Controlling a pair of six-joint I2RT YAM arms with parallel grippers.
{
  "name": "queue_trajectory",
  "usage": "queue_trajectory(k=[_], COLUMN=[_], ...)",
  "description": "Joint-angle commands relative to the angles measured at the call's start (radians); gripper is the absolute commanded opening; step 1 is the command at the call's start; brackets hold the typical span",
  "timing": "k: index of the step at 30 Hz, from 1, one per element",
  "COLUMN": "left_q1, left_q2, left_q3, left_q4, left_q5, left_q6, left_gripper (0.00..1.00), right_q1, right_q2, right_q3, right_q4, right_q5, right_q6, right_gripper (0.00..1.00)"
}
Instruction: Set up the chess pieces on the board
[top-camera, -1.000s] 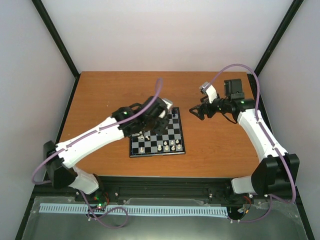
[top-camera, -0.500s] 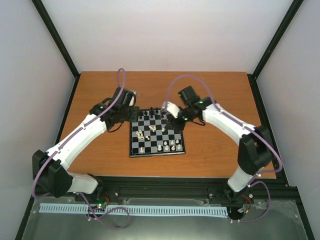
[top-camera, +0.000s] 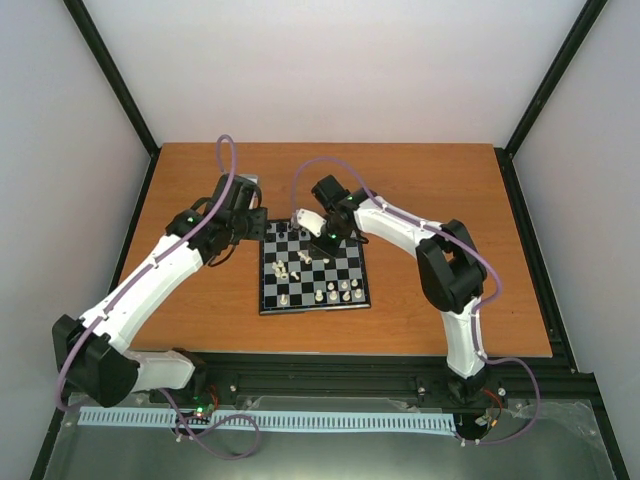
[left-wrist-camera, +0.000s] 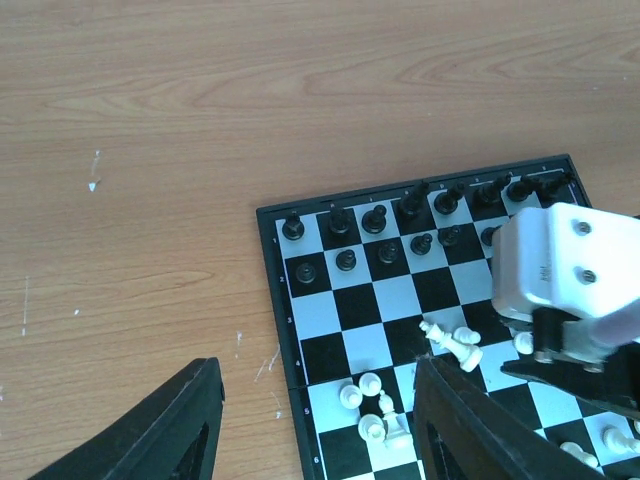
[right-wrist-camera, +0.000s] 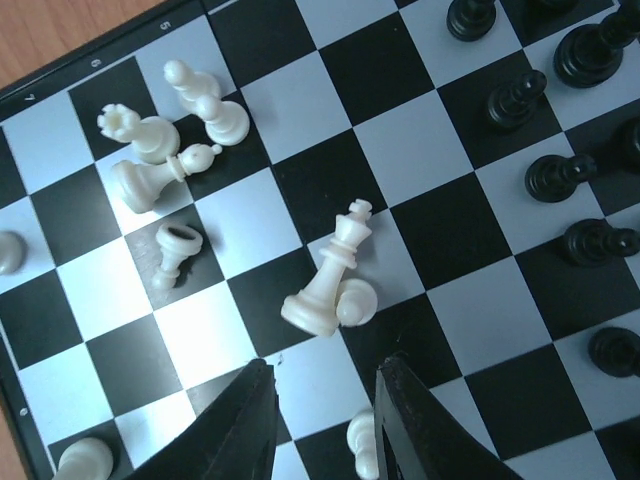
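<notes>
Top external view: board (top-camera: 310, 283) just below the middle of the frame, flat on the brown desk (top-camera: 440, 290). Black pieces (top-camera: 300, 228) lined up along its upper edge. White pieces (top-camera: 338, 294) partly ranked near the lower right, others lying loose at center left. Left hand (top-camera: 252, 222) just off the board's upper-left corner. Right hand (top-camera: 322, 244) over the upper middle squares.

Left wrist view: fingers (left-wrist-camera: 170, 435) spread wide at the bottom of the frame, straddling the board's left rim. Nothing held, only squares and a few white pieces lying below the gap.

Right wrist view: fingers (right-wrist-camera: 240, 430) close together with a narrow gap, low over the board. One small white piece (right-wrist-camera: 362, 445) in that gap at the bottom edge, close against the right-side finger. Not clamped yet. Just above the tips, a white king (right-wrist-camera: 330, 275) toppled on its side, resting against a pawn (right-wrist-camera: 352, 305).
</notes>
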Motion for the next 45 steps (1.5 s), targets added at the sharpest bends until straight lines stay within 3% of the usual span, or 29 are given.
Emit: queue_trajectory(k=[1,16,30,45], left_q1=[0.011,0.011,0.011,0.011], left_q2=[-0.038,-0.057,-0.048,-0.040], left_q3=[0.007,0.004,0.003,0.005], left_q4=[0.017,0.017,0.015,0.013], left_q5=[-0.034,-0.021,-0.011,0.004], left_q6=[-0.018,-0.014,-0.009,-0.005], left_gripper=[0.56,0.56,0.56,0.56], right_q1=[0.022,0.060,0.081,0.094], right_q2=[0.054,0.153,0.188,0.185], right_q3=[0.083,0.178,0.173,0.150], right_q4=[-0.053,-0.104,-0.119,-0.120], right_q5=[0.030,0.066,0.096,0.129], right_q6=[0.014,0.032,0.043,0.053], right_gripper=[0.26,0.23,0.35,0.37])
